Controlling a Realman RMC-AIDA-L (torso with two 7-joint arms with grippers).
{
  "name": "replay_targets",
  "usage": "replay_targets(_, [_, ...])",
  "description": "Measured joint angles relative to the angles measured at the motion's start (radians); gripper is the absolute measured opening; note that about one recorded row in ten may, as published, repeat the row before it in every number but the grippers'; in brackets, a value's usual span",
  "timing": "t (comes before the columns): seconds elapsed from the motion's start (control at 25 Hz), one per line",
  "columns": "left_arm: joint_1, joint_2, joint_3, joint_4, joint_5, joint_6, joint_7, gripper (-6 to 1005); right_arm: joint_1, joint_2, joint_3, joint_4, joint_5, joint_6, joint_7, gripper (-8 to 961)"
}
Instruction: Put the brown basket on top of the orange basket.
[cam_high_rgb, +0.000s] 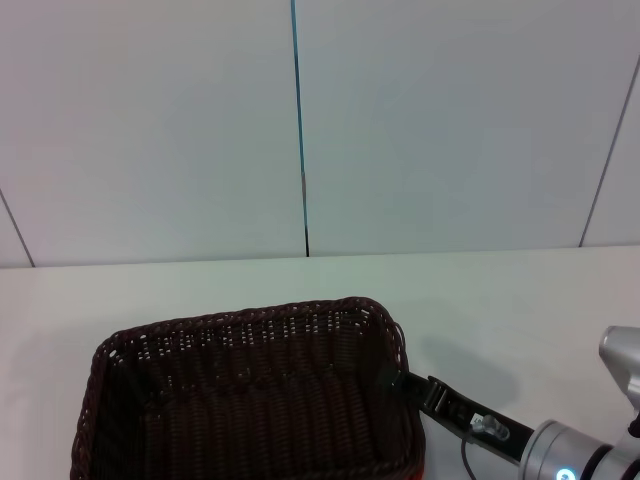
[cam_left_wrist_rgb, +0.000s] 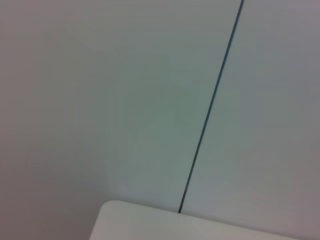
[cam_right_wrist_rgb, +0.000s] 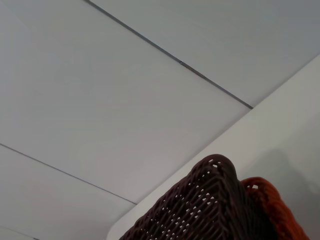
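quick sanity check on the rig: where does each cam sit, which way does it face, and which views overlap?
Head: on the robot's head, looking forward and down at the brown basket on the white table; the right gripper is at the basket's right rim.
Left wrist: faces the wall and a table corner; no robot parts show.
Right wrist: low beside the brown basket, facing up past the orange basket; no fingers show.
Shared: head and right wrist both show the brown basket.
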Motion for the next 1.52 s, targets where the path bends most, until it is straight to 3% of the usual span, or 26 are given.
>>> replay_targets(0.24, [0.0, 0.0, 0.0, 0.0, 0.0, 0.0, 0.0, 662, 0.002, 0.0, 0.017, -0.015, 0.0, -0.027, 0.0, 528])
replay_targets(0.48, [0.0, 0.0, 0.0, 0.0, 0.0, 0.0, 0.0, 662, -0.003, 0.0, 0.021, -0.015, 0.001, -0.039, 0.0, 662])
replay_targets(0.84, [-0.002, 0.0, 0.0, 0.0, 0.0, 0.0, -0.002, 660, -0.018, -0.006, 0.067, -0.01, -0.004, -0.128, 0.005, 669])
replay_targets(1.2, [-0.003, 0.001, 0.001, 0.0, 0.0, 0.0, -0.004, 661, -0.071, -0.009, 0.236, -0.011, -0.077, -0.258, 0.01, 679])
replay_targets(1.52, [-0.005, 0.002, 0.0, 0.0, -0.003, -0.007, -0.005, 661, -0.067, -0.01, 0.388, 0.02, -0.237, -0.278, 0.009, 688])
